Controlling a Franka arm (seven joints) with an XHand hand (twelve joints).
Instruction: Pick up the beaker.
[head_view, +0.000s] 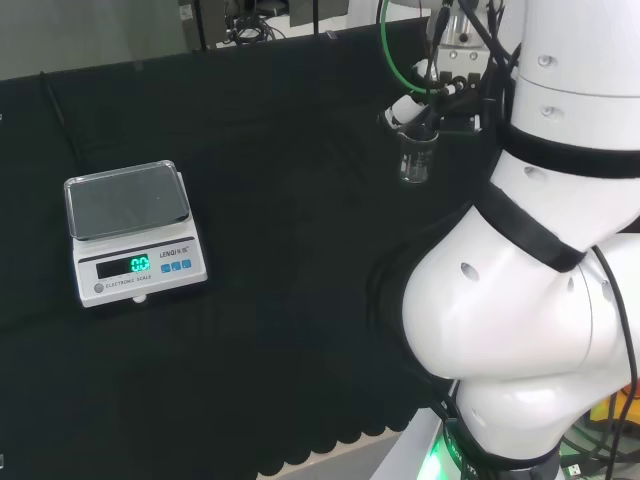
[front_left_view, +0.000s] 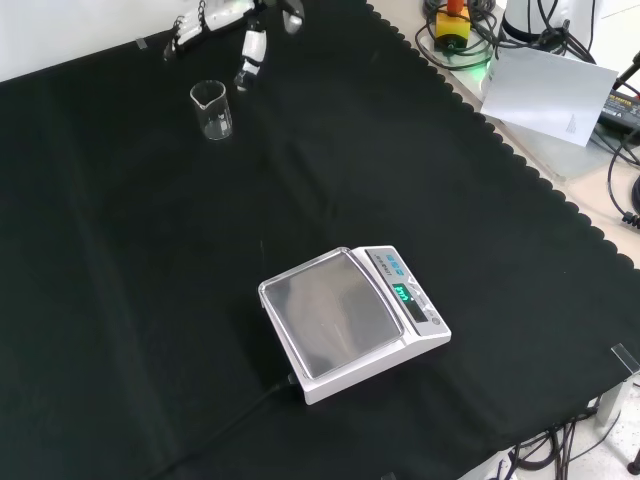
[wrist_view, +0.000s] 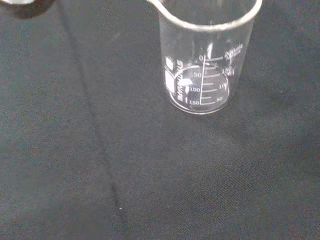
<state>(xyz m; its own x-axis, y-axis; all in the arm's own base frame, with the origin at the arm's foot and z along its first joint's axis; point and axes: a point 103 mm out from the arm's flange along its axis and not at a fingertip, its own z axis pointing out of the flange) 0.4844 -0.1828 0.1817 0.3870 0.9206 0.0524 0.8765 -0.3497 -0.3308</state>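
At the cloth's far corner in the front view, the beaker (front_left_view: 211, 109) stands upright and looks empty, the hand (front_left_view: 252, 55) just beside it with fingers extended, holding nothing. Likely light, rigid, slick, breakable glass; wrap the mid-wall, below the rim.

One clear glass beaker (front_left_view: 211, 109) is standing on the black cloth (front_left_view: 150, 300). One white scale (front_left_view: 352, 320) is sitting on the same cloth. One hand (front_left_view: 252, 50) is hanging beside the beaker.

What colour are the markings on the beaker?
White, printed on the clear glass of the beaker; the wrist view shows them best.
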